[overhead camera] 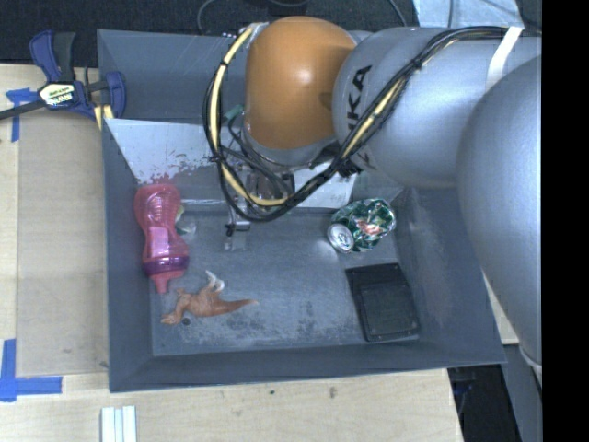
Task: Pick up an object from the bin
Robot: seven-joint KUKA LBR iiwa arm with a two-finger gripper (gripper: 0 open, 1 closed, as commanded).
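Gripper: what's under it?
Bare bin floor under the gripper; the pink bottle lies apart, toward the view's left. The arm hides the floor further back.

Bottle [158, 233] L, toy dino [204, 306] before it; can [363, 226] R, pad [384, 300] before it.

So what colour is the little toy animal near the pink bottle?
The toy animal is orange-brown, clearest in the camera view.

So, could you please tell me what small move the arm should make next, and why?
Probably shift the pincer toward the view's left, over the pink bottle: it hangs above bare bin floor, and the bottle looks like the nearest thing to it.
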